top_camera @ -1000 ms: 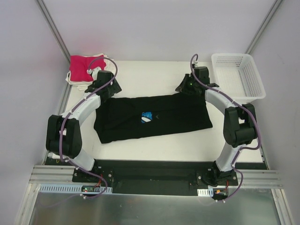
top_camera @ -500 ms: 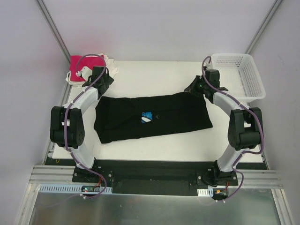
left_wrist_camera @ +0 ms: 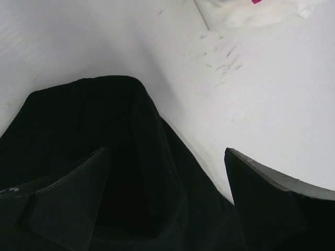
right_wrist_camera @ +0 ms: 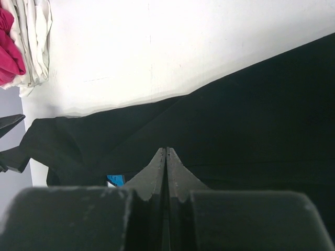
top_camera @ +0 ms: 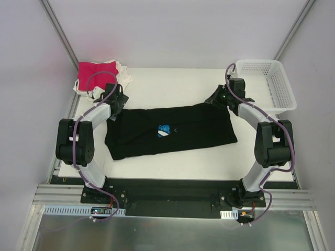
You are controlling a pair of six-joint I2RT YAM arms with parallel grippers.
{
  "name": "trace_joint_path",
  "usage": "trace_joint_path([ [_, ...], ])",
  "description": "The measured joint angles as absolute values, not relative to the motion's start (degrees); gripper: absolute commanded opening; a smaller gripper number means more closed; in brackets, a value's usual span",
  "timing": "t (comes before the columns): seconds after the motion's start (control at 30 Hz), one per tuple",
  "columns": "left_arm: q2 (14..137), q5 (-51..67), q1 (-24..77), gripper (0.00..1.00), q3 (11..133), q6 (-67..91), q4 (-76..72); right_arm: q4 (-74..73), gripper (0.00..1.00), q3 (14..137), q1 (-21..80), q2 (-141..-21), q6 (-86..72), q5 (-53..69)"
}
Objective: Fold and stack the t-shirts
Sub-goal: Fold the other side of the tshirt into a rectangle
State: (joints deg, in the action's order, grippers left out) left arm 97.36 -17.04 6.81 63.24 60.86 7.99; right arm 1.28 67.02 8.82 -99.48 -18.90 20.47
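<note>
Shows black shirt (top_camera: 172, 130) spread flat mid-worktop (top_camera: 172, 83), long axis running left to right between the two arms. Places left end effector (left_wrist_camera: 166, 154) released, fingers spread astride the shirt's far-left corner, cloth directly beneath. Places right end effector (right_wrist_camera: 166, 150) clenched at the far-right corner, tips pressed together over black cloth; cannot tell whether any fold is caught. Leaves pink shirt (top_camera: 94, 73) heaped on white shirts (top_camera: 122, 69) at the far-left corner, just beyond the left arm. Suggests a fold across the short axis, far edge toward near, each corner served by its nearer arm.
</note>
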Motion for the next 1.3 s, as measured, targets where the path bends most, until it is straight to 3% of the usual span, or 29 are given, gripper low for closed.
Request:
trace_joint_path([
  [0.1, 97.4, -17.0, 6.8, 0.82, 62.9, 61.0, 8.0, 1.5, 0.02, 66.8, 8.8, -99.5, -19.0, 20.5],
  [0.23, 97.4, -17.0, 6.8, 0.15, 62.9, 61.8, 7.9, 1.6, 0.01, 66.2, 8.7, -99.3, -19.0, 20.5],
  [0.27, 97.4, -17.0, 6.8, 0.03, 62.9, 62.0, 7.8, 1.6, 0.01, 66.0, 8.7, -99.3, -19.0, 20.5],
  [0.3, 97.4, -16.9, 6.8, 0.0, 63.0, 61.8, 7.6, 1.5, 0.01, 65.9, 8.6, -99.3, -19.0, 20.5],
  [1.3, 102.3, -18.2, 4.4, 0.0, 65.3, 62.0, 6.5, 1.5, 0.01, 65.9, 4.6, -99.3, -18.9, 20.4],
])
